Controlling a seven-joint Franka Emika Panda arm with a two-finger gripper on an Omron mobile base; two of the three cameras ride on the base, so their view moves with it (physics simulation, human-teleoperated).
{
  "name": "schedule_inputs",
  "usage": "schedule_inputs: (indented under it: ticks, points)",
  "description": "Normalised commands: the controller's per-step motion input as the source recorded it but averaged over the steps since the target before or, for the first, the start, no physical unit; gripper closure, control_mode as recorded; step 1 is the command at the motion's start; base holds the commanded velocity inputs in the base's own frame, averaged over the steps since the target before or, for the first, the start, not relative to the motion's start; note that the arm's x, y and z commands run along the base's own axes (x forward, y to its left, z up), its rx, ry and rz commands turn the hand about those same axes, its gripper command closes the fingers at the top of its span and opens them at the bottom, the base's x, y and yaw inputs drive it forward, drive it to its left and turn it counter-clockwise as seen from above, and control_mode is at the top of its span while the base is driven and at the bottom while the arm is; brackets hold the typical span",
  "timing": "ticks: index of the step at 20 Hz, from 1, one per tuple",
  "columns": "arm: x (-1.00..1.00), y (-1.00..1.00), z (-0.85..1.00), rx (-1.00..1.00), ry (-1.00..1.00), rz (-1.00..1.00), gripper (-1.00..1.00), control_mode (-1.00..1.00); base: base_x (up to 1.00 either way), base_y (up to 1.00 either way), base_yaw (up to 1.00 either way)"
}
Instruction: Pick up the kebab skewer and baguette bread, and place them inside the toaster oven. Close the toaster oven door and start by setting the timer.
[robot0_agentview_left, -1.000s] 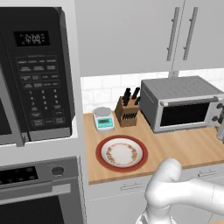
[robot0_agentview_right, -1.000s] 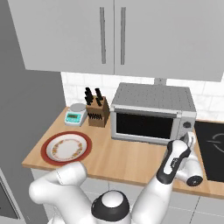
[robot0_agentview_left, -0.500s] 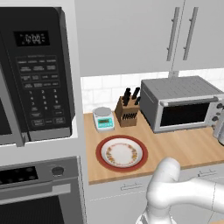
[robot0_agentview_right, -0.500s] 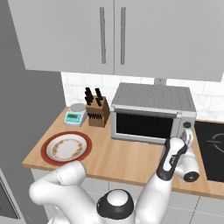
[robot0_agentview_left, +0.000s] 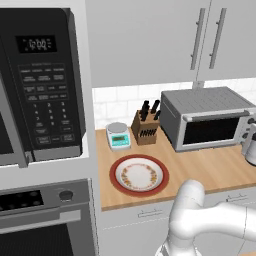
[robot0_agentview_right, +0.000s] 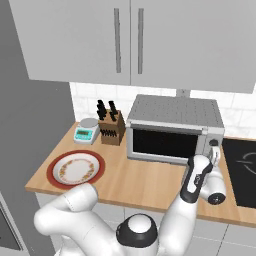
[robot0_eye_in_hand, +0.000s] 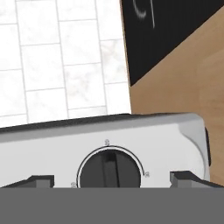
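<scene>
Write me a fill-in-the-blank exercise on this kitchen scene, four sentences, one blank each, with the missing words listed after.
1. The toaster oven door is ____.
2. The red-rimmed plate on the counter carries ____ food.
3. In the hand view, the open gripper has its two fingertips on either side of a round black ____ on the toaster oven.
4. Between the small scale and the toaster oven stands a wooden ____ block.

Missing words: closed; no; dial; knife
</scene>
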Motion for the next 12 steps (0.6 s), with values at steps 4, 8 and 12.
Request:
schedule_inputs:
  ticks: [4,8,12]
  points:
    - [0.14,-0.19,-0.07,0.00,0.00,-0.03,-1.00,-1.00,0.00,0.00,0.00]
    - [0.00,-0.09,-0.13,0.00,0.00,-0.01,-1.00,-1.00,0.00,0.00,0.00]
    - [0.00,-0.05,-0.08,0.00,0.00,0.00,-1.00,-1.00,0.00,0.00,0.00]
